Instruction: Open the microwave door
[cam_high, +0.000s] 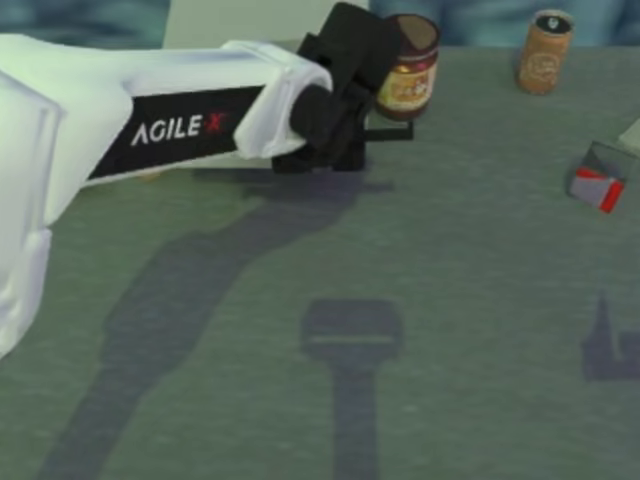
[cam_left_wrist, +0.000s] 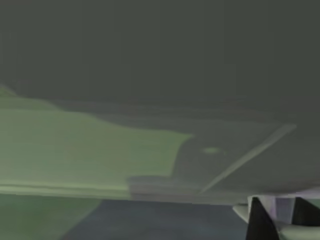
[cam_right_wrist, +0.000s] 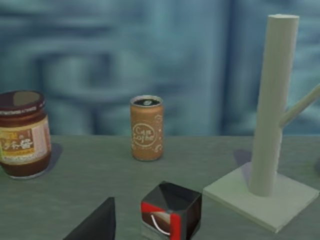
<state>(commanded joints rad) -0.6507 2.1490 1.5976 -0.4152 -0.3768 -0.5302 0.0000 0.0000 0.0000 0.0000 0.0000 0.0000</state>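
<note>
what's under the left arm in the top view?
The left arm reaches across the table, its gripper beside the jar. The microwave only peeks out behind it; the door is covered.

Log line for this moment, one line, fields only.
left arm: stretched to the table's far edge, gripper by microwave | jar beside gripper | right arm: out of top view | door state: not visible

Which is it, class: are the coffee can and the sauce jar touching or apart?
Apart. The right wrist view shows bare table between the jar and the can; the top view agrees.
</note>
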